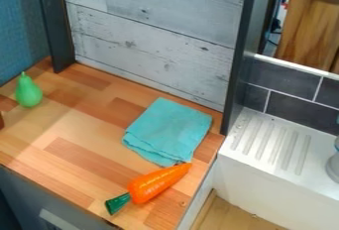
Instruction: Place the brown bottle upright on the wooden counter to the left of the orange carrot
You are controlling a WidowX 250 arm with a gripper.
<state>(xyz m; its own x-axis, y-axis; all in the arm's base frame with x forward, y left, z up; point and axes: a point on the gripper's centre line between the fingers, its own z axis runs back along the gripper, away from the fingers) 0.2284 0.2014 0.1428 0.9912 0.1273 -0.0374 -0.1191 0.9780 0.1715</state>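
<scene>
Wooden counter [76,130] at left, grooved white ledge [308,177] at right. Folded teal cloth [169,131] lies toward counter's right side. Orange carrot [157,183] lies near front edge, long axis slanting from green end at lower left to tip by cloth's lower corner. Green pear [28,93] near left edge, upright. Gripper's state and its bearing to carrot: cannot tell.

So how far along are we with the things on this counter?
The turquoise cloth already looks folded. Nothing is in hand: it, the orange toy carrot and the green toy pear rest on the wooden counter. What's left I can't tell; the carrot lies by the cloth, the pear apart.
</scene>
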